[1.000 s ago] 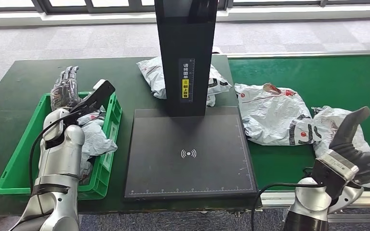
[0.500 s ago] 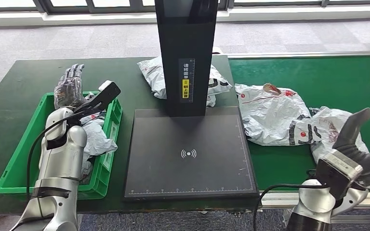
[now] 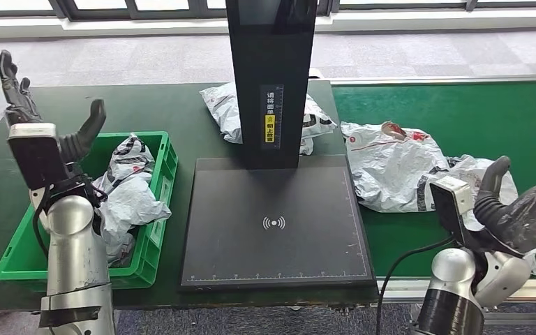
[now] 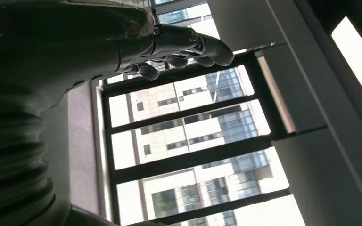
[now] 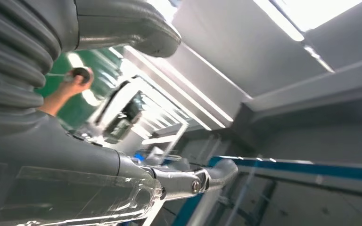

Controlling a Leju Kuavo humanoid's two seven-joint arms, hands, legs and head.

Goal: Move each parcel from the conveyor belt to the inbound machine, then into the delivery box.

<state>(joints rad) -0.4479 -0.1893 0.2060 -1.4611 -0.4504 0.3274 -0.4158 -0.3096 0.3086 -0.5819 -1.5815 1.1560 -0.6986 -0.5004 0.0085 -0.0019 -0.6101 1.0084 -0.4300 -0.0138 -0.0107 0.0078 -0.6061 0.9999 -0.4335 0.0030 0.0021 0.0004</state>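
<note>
Two white-grey plastic parcels lie crumpled on the green conveyor belt (image 3: 460, 112), a large one (image 3: 391, 164) and a smaller one (image 3: 471, 178) beside it. A third parcel (image 3: 222, 108) lies behind the inbound machine's black column (image 3: 269, 70); the machine's flat black plate (image 3: 273, 223) is bare. More parcels (image 3: 129, 195) sit in the green delivery box (image 3: 15, 244). My left hand (image 3: 38, 122) is raised above the box's left side, fingers spread upward and holding nothing; its fingers (image 4: 188, 44) point at windows. My right hand (image 3: 523, 213) hovers open at the belt's front edge by the smaller parcel, its thumb (image 5: 122, 23) apart from the fingers.
The dark green table (image 3: 0, 174) carries the box and the machine; the belt joins it on the right. A black cable (image 3: 398, 262) loops near my right forearm at the table's front edge. Grey carpet and a window wall lie beyond.
My left hand has lifted out from over the box and turned upright, further left. My right hand has turned and shifted left, with its thumb lower.
</note>
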